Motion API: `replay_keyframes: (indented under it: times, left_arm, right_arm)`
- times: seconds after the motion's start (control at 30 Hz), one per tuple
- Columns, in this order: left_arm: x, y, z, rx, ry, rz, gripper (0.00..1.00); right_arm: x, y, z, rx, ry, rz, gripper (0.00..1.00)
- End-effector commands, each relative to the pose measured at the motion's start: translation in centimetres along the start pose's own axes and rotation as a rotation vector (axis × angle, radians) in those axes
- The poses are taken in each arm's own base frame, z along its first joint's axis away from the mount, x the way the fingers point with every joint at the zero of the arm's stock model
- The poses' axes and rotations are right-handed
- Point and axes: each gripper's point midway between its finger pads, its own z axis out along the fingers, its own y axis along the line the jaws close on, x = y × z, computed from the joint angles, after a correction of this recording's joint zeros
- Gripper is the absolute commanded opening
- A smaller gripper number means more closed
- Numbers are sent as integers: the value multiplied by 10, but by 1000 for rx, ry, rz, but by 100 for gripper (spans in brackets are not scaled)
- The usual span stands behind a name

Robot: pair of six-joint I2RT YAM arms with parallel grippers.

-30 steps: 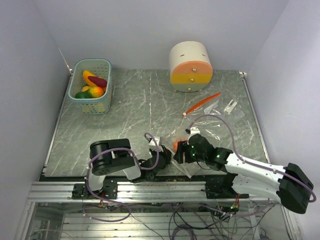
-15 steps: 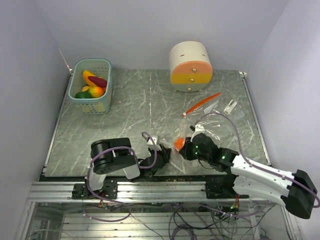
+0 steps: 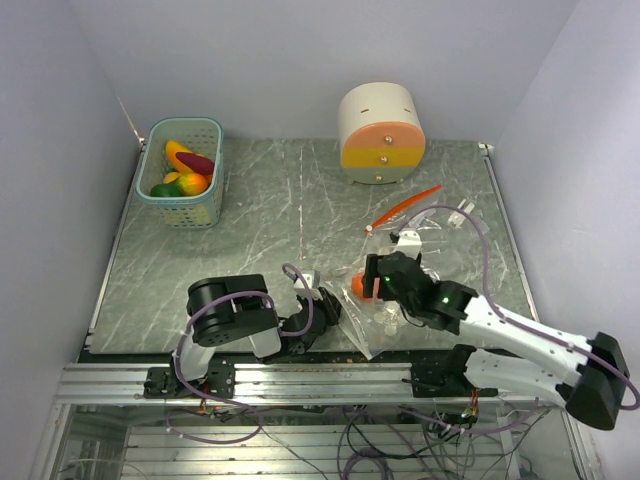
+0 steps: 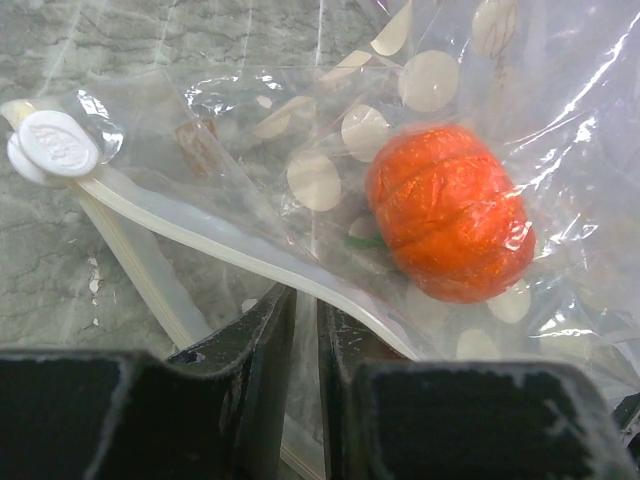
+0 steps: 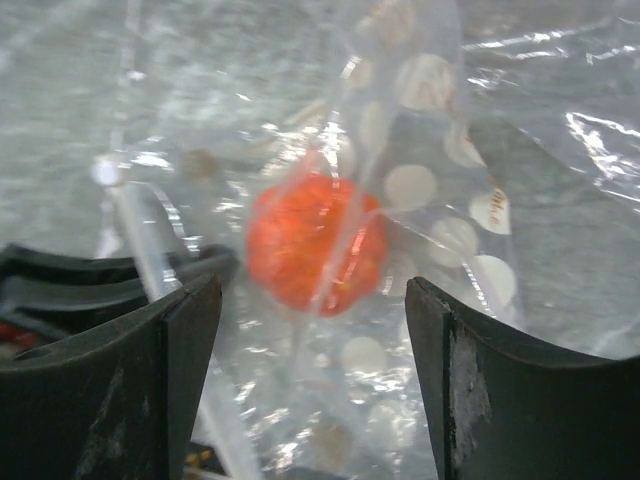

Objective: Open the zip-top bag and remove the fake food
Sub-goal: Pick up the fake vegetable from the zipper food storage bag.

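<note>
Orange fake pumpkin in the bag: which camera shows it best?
Left wrist: the orange pumpkin is sharp and close, its ribs showing through the clear bag. Right wrist shows the pumpkin blurred behind the plastic. Top external shows it only as a small orange spot.

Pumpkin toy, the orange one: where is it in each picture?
Top view: pumpkin sits low, just right of the middle.
Left wrist view: pumpkin is right of the middle, sharp and close.
Right wrist view: pumpkin is in the centre, blurry.
Shared landmark: the clear bag around it.
</note>
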Motion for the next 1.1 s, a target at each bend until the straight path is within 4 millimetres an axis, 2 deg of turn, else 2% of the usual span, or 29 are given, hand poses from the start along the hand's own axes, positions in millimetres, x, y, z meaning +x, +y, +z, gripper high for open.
replay_keyframes:
  times: [0.0,0.07,0.17,0.2,0.23,0.4,0.47,0.53,0.6,0.7,0.8,0.93,1.07]
  left_arm:
    - [30,33,-7,-65,109,103,28]
    - [31,33,-7,-60,112,102,28]
    - [31,30,-7,-48,112,97,28]
    - [31,30,-7,-47,110,94,28]
    - [31,33,-8,-50,111,90,29]
    - [31,37,-12,-30,94,68,34]
    - [28,33,-13,-4,82,63,38]
    - [26,29,-13,20,70,59,43]
    - [24,22,-13,46,67,58,46]
    - [23,17,-13,68,67,60,49]
    - [20,13,-16,103,58,54,53]
    - [17,13,-24,148,45,54,59]
    - [17,7,-26,193,46,61,66]
  right_arm:
    - [6,-24,18,153,12,-55,76]
    - [11,-18,27,126,37,-50,70]
    - [6,-10,28,95,27,-16,18]
    - [0,-6,25,74,9,-4,5]
    - [-10,-1,18,43,-22,12,0]
    - [-56,21,-21,-126,-153,74,0]
    - [-63,22,-30,-158,-192,92,0]
    - [-57,16,-25,-137,-185,86,0]
    - [-40,10,-14,-87,-123,77,0]
    - [-18,11,0,-84,-59,72,0]
    - [-11,10,6,-80,-49,76,0]
    - [-4,-3,15,-6,-25,53,0]
    - [15,-15,28,47,34,37,0]
